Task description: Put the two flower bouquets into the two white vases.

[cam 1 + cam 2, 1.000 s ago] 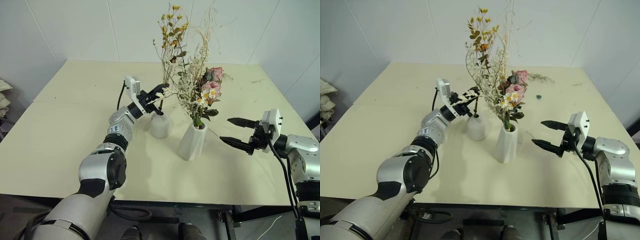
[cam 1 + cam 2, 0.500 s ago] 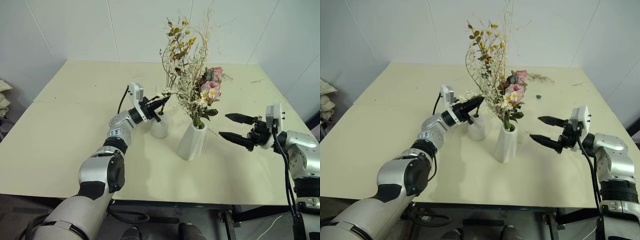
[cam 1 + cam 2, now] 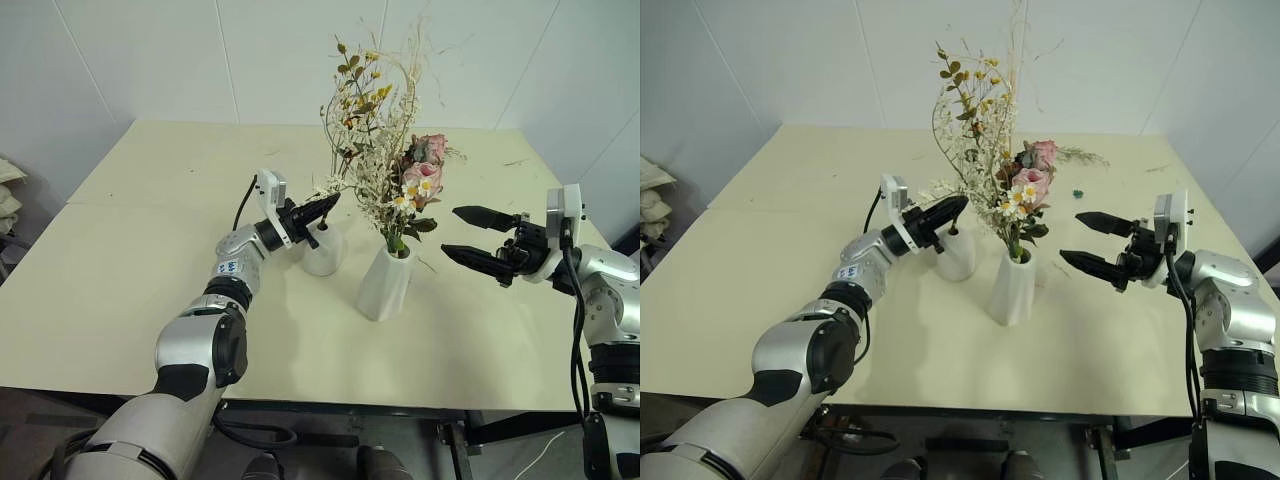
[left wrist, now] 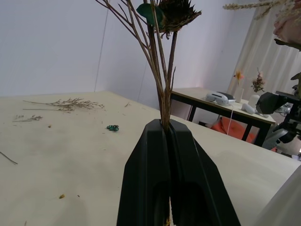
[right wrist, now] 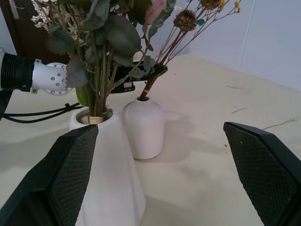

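The small bouquet (image 3: 358, 92) of yellow-orange blooms stands with its thin stems (image 4: 161, 80) in the squat round white vase (image 3: 321, 251). My left gripper (image 3: 333, 199) is shut on those stems just above the vase's hole. Right of it stands the taller cone vase (image 3: 384, 284), and the larger bouquet (image 3: 418, 178) of pink roses and white sprigs sits in it. My right gripper (image 3: 449, 231) hovers open to the right of the cone vase, pointing at it, with nothing between its fingers. Both vases, the round vase (image 5: 143, 127) and the cone vase (image 5: 113, 193), stand ahead of that gripper.
The vases stand mid-way across a cream table (image 3: 140, 250). Loose dry twigs (image 4: 61, 103) and a small green scrap (image 3: 1077, 192) lie on its far right part. Another table with small items (image 4: 221, 99) stands beyond.
My right gripper has risen and drawn slightly toward the cone vase, still open. The small bouquet's tops have leaned right and sit lower; the left gripper stays shut on the stems.
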Tool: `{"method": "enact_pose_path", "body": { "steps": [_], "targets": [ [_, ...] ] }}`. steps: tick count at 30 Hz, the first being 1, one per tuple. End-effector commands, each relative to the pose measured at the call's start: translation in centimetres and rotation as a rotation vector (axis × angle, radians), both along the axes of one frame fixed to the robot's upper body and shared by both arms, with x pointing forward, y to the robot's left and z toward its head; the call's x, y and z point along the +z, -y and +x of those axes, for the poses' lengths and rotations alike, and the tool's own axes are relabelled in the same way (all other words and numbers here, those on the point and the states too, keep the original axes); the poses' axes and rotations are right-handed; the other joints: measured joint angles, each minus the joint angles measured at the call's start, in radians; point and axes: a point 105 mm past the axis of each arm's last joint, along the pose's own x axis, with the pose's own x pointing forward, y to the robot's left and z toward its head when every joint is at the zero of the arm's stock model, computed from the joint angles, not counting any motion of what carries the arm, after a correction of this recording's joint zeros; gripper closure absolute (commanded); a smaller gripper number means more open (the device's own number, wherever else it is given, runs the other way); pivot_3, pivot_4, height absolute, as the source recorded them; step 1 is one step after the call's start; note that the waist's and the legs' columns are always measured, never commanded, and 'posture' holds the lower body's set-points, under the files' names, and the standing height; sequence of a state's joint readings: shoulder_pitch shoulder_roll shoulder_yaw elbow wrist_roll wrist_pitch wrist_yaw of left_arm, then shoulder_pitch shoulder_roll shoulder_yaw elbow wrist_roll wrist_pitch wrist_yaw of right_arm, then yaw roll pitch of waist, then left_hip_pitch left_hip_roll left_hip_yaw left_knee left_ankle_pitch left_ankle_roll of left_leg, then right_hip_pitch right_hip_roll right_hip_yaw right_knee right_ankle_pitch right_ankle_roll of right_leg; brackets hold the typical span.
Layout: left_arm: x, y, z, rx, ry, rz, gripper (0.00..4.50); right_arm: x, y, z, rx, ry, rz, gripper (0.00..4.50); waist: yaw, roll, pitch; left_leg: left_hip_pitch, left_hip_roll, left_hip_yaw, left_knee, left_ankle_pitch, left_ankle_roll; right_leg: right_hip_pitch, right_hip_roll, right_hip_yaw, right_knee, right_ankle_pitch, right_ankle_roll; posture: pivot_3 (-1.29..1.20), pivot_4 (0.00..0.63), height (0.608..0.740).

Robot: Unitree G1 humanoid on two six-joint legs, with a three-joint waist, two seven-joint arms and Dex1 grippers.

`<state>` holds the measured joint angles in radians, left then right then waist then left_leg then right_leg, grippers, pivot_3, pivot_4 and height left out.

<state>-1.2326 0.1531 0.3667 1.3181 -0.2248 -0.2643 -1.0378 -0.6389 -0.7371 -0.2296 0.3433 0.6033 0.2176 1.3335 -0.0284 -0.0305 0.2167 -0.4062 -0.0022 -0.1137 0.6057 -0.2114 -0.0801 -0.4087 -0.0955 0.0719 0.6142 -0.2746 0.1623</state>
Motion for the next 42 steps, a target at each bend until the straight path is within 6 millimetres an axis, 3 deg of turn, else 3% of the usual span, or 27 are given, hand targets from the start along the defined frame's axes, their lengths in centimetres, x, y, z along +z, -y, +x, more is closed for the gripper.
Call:
{"method": "enact_pose_path", "body": {
  "steps": [1,6,22,25,38,42],
  "targets": [
    [0.2,0.1,-0.1,-0.008,0.022,0.017,4.47,1.9,0.6,-0.5,0.001,0.065,-0.016,0.00,-0.001,0.000,0.000,0.000,0.000,0.000,0.000,0.000,0.000,0.000,0.000,0.000,0.000,0.000,0.000,0.00,0.150,0.740],
    [-0.1,0.2,-0.2,-0.017,0.012,0.029,4.47,2.7,0.9,-0.3,-0.002,0.073,-0.053,0.00,0.000,0.000,0.000,0.000,0.000,0.000,0.000,0.000,0.000,0.000,0.000,0.000,0.000,0.000,0.000,0.00,0.150,0.740],
    [-0.4,-0.6,-0.3,-0.011,0.019,0.026,4.47,2.7,1.3,-0.5,-0.018,0.071,-0.084,0.00,0.000,0.000,0.000,0.000,0.000,0.000,0.000,0.000,0.000,0.000,0.000,0.000,0.000,0.000,0.000,0.00,0.150,0.740],
    [-0.4,-0.7,-0.3,-0.016,0.022,0.024,3.83,2.8,1.3,-0.4,-0.019,0.072,-0.086,0.00,0.000,0.000,0.000,0.000,0.000,0.000,0.000,0.000,0.000,0.000,0.000,0.000,0.000,0.000,0.000,0.00,0.150,0.740],
    [-0.2,-1.6,-0.9,-0.054,0.091,0.138,0.01,3.0,2.3,-1.0,-0.020,0.045,-0.121,0.00,-0.002,0.000,0.000,0.000,0.000,0.000,0.000,0.000,0.000,0.000,0.000,0.000,0.000,0.000,0.000,0.00,0.150,0.740],
    [-0.3,-2.6,-1.1,-0.059,0.123,0.237,0.01,3.0,2.9,-1.1,-0.025,0.028,-0.123,0.00,-0.001,0.000,0.000,0.000,0.000,0.000,0.000,0.000,0.000,0.000,0.000,0.000,0.000,0.000,0.000,0.00,0.150,0.740]
  ]
}}
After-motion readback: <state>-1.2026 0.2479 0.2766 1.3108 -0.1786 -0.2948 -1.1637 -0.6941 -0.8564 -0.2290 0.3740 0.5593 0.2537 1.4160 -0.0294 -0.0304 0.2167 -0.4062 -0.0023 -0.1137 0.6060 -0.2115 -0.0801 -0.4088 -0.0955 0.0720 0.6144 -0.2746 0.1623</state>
